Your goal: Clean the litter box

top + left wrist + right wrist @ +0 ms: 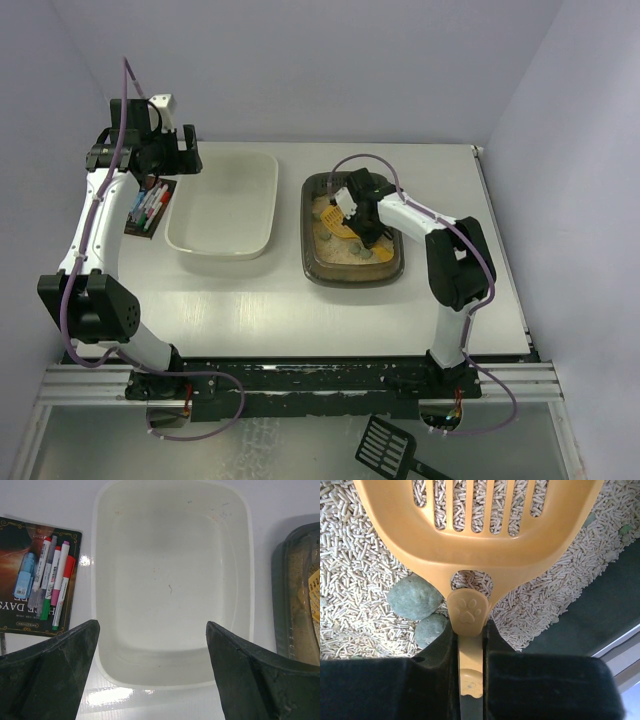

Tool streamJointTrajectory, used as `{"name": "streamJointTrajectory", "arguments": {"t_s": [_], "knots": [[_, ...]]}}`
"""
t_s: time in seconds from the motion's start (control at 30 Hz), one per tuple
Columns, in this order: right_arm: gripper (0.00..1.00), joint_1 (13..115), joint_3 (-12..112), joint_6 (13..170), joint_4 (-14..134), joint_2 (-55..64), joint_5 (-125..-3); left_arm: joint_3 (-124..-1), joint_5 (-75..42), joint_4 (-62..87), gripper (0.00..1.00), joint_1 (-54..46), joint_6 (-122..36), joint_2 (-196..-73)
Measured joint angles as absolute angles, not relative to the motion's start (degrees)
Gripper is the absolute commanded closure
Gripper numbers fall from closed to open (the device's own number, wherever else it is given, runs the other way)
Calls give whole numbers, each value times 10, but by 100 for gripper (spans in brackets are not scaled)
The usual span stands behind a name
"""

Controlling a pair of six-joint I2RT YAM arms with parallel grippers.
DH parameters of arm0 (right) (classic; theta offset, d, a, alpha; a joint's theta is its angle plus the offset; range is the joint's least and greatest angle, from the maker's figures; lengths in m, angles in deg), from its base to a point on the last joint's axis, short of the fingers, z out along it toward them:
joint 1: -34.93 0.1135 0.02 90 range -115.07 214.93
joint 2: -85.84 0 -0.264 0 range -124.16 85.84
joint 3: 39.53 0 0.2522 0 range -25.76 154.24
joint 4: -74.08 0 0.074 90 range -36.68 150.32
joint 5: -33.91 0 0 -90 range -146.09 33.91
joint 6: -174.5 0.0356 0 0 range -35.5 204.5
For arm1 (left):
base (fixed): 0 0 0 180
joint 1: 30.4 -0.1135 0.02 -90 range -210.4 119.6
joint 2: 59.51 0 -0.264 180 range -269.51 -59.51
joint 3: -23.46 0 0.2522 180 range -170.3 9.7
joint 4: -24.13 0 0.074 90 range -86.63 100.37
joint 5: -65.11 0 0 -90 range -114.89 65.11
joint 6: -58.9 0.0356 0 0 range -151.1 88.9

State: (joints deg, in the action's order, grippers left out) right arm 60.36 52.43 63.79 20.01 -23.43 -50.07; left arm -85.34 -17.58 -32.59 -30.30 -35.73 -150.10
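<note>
Yellow plastic fills my right wrist view: it is the scoop (485, 545), lying flat on the litter. My right gripper (470, 642) is pinched tight on the thin handle, just behind the little paw print. My left gripper (152, 630) is spread as wide as it goes and has nothing in it. It hangs over the white tub (100, 555).

The litter box (345, 277) sits on the right half of the table, nearer the far edge, just beside the tub. It is brown and see-through, with pale pellets inside. Two grey-green lumps (415, 597) lie just left of the handle.

I think the box is heavy with all that litter, and its thin walls may bend, so I would not lift it. The scoop looks light and stiff. But the handle is slim and smooth, so it could twist in my grip if I push hard into the pellets. Holding it close to the wide end, as I do now, seems best. The lumps look round and may roll off, so I would keep the scoop level
</note>
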Motion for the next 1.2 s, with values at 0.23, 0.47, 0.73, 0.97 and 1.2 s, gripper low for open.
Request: {"name": "streamJointTrajectory", "arguments": {"t_s": [0.23, 0.47, 0.73, 0.97, 1.2], "knots": [[100, 601, 532, 639, 191, -234, -502, -854, -176, -327, 1, -303, -355, -1502], [100, 600, 578, 642, 161, -224, -494, -854, -176, -328, 1, -303, -353, -1502], [100, 600, 587, 650, 150, -190, -492, -854, -150, -328, 1, -303, -354, -1505], [100, 600, 589, 660, 136, -187, -526, -862, -70, -329, 1, -284, -367, -1515], [100, 600, 595, 663, 116, -210, -553, -865, -62, -328, 1, -277, -367, -1524]]}}
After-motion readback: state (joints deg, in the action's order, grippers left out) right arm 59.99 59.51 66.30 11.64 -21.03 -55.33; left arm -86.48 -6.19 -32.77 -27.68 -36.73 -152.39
